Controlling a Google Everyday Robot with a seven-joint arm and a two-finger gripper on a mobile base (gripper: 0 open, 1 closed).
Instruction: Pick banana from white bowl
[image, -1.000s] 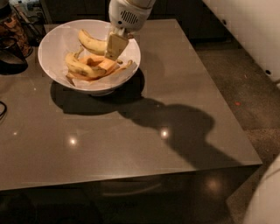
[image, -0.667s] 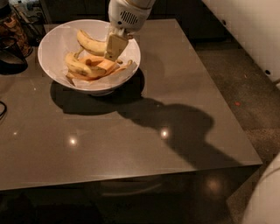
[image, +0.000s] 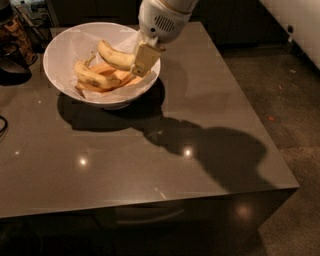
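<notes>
Camera view: the white bowl (image: 53, 75) stands at the far left of the grey-brown surface (image: 150, 170), lined with crinkled white paper (image: 75, 42); in it the pale banana (image: 114, 56) is held up by the claw, above a brown-blotched banana (image: 91, 77) and an orange-tinted one (image: 116, 76); the claw (image: 141, 60) hangs inside the bowl's right side, its tan tip covering the pale banana's right end; it grips that banana; a dark object (image: 12, 67) sits just left of the bowl.
</notes>
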